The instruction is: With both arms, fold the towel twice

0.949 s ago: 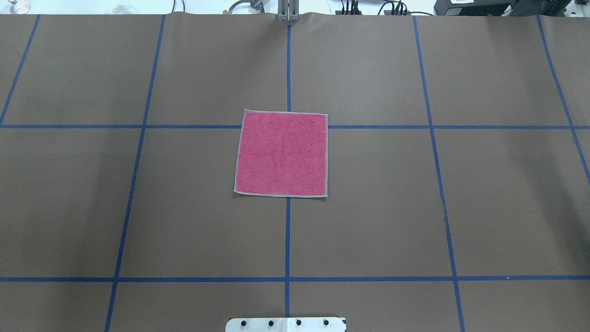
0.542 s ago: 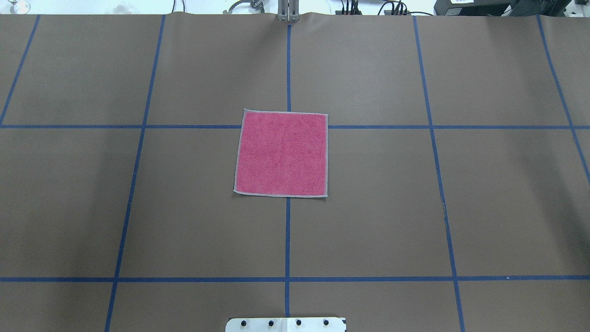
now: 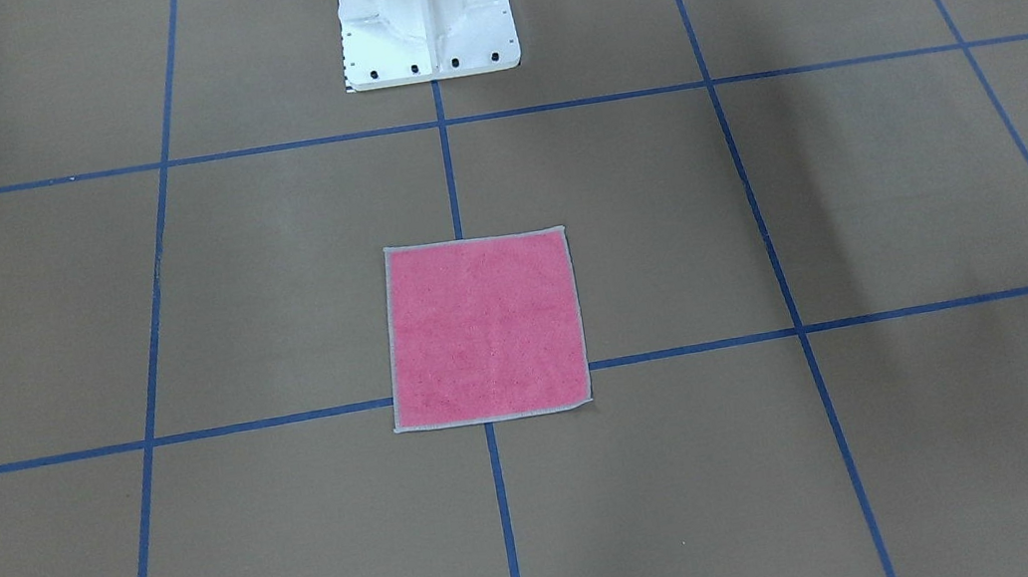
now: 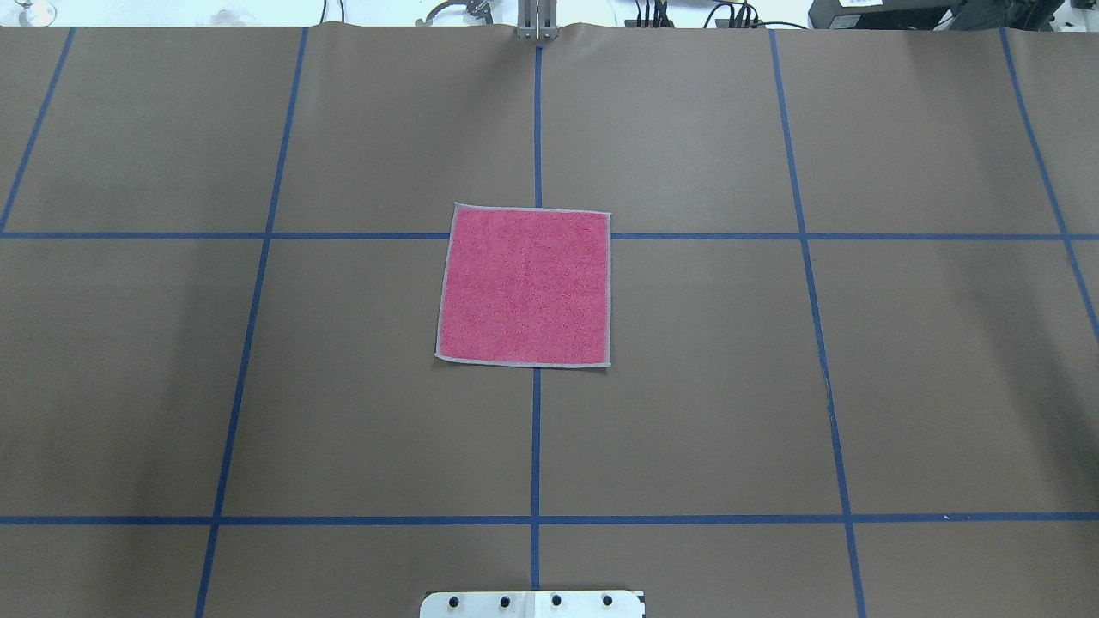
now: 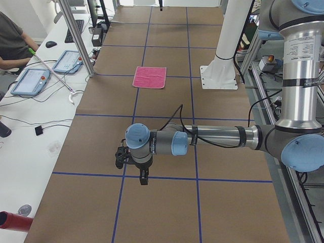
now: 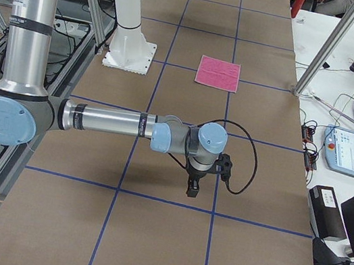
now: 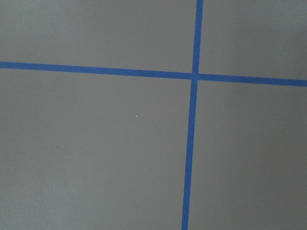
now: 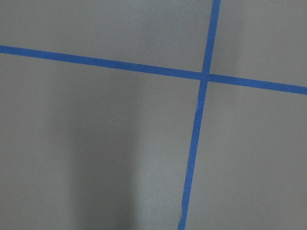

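I see the table [image 4: 687,412] with its white pedestal [image 3: 426,19]. The left arm [image 5: 217,136] and right arm [image 6: 103,121] hang far to either side of the pedestal. The towel [image 4: 525,286] lies flat, pink up, before it. For the left tool [image 5: 144,178] and right tool [image 6: 192,189], I cannot tell whether the fingers are apart.

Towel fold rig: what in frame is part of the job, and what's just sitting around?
Job:
towel
left arm
right arm

Just there:
white pedestal base
teach pendants
blue tape grid
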You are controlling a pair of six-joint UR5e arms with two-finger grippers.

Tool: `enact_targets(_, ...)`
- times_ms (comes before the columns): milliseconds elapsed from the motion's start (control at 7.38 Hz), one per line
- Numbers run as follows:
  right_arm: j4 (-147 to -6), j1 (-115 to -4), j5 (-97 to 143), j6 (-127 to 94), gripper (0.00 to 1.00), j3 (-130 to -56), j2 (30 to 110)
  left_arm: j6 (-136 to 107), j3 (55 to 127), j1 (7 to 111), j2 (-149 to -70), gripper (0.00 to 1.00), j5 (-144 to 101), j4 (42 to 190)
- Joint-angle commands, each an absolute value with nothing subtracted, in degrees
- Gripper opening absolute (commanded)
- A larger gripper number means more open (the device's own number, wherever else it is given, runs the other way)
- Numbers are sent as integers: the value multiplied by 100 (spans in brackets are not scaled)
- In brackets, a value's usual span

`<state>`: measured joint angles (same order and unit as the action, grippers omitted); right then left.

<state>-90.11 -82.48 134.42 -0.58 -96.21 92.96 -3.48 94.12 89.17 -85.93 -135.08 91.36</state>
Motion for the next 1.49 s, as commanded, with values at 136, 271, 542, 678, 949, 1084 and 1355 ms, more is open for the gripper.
enact_targets(136,-8982,-8244,13447,-70,100,-9536,9325,-378,9387,8912,-8534,100,-13526,9474)
enact_targets(271,-8982,-8244,13482,-62,100,-9554,9377,-378,9404,8912,-8534,100,-13526,9562)
enact_targets(542,-8965,-8218,13579,-79,100,-9694,9360,-500,9404,8912,-8464,100,-14076,9606)
enact_targets(678,-8965,-8131,13875,-157,100,-9773,9352,-753,9430,8912,-8429,100,-14219,9606)
enact_targets(949,-8355,-7684,14071,-937,100,-10045,9316,-791,9457,8912,-8446,100,-14229,9659)
enact_targets(1084,-7654,-7412,14071,-1871,100,-10046,9308,-895,9457,8903,-8464,100,-14238,9894)
enact_targets(1355,-5984,-6369,13792,-4661,100,-10055,9212,-1324,9448,8754,-8464,100,-14229,10649)
